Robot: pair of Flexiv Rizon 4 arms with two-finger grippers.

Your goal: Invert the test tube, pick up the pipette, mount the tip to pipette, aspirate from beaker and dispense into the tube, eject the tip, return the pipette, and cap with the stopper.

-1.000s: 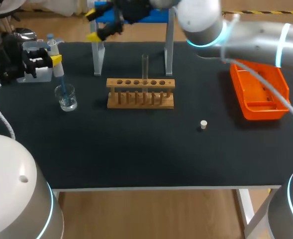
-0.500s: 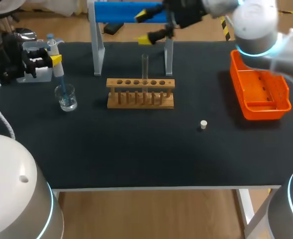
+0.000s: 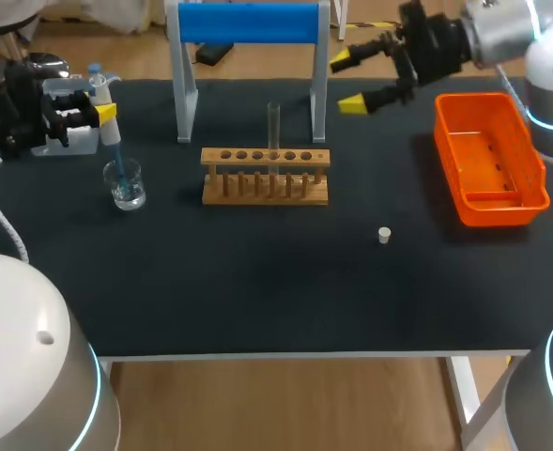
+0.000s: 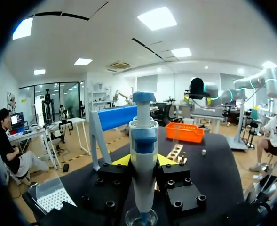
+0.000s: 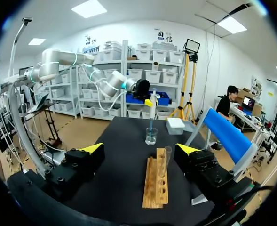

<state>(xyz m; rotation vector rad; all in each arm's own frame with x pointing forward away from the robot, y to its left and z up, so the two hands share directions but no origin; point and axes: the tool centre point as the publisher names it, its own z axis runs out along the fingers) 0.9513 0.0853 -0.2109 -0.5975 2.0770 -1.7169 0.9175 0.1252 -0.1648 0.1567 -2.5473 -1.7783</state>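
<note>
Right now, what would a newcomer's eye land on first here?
The orange tray at the table's right and the blue-topped stand at the far edge catch the eye first. Next, the left gripper shut on the pipette, its tip in the beaker at the table's left. The right gripper hangs open above the far edge, between stand and tray.

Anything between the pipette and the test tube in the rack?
Nothing visible. The pipette stands in the beaker; only bare table lies between it and the test tube. Right tool is off beyond the rack, open.
</note>
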